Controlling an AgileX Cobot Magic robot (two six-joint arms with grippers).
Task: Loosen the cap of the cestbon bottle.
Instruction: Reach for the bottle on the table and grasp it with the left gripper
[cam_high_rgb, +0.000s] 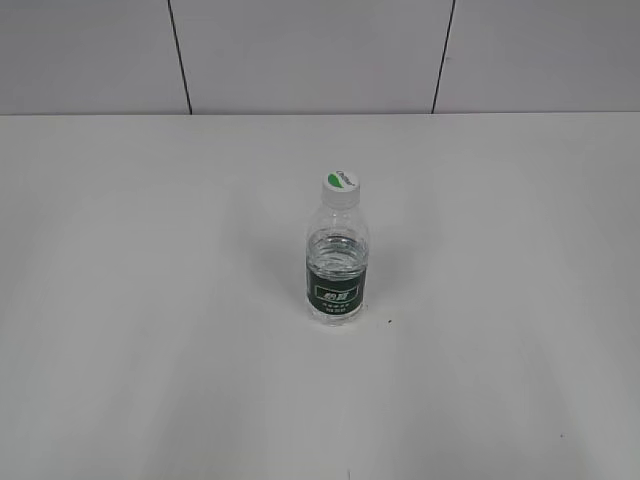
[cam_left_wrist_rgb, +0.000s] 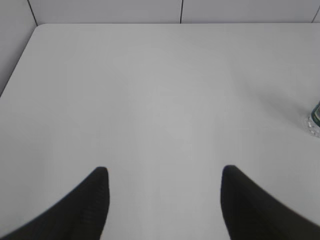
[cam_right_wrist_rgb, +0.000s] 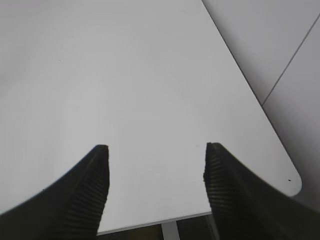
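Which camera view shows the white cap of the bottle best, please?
The exterior view: the cap sits in plain sight on the upright cestbon bottle. The left wrist view catches only the bottle's lower edge at its right border, no cap. The right wrist view shows neither.

White characters on the cestbon bottle label and lettering on the cap are too small to read.

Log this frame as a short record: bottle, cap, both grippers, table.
bottle: cestbon bottle upright near the table's middle, green label facing the exterior camera
cap: cap seated on the neck
left gripper: left gripper open, holding nothing, over bare table, bottle at the view's right edge
right gripper: right gripper open, holding nothing, near the table's edge
table: white table
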